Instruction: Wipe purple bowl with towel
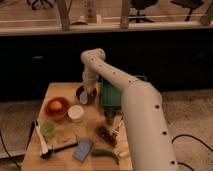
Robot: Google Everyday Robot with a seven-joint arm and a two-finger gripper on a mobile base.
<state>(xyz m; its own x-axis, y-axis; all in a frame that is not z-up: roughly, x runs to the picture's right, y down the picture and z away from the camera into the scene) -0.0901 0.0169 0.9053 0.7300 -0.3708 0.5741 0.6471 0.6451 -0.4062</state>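
The purple bowl (pixel 80 93) is small, dark and round and stands on the wooden table (pixel 60 89) at the back, just left of a green tray. My gripper (pixel 88 93) points down into the bowl from above, at the end of the white arm (pixel 107 75). It is shut on the towel (pixel 83 98), a small pale scrap pressed against the bowl's inside at its front. Much of the bowl's right side is hidden by the gripper.
A green tray (pixel 112 95) lies right of the bowl. An orange-red bowl (pixel 56 108) and a white cup (pixel 75 113) stand in front left. A blue-grey pad (pixel 83 149), a brush (pixel 41 137), a green item (pixel 104 153) and small dark objects (pixel 106 134) lie nearer the front.
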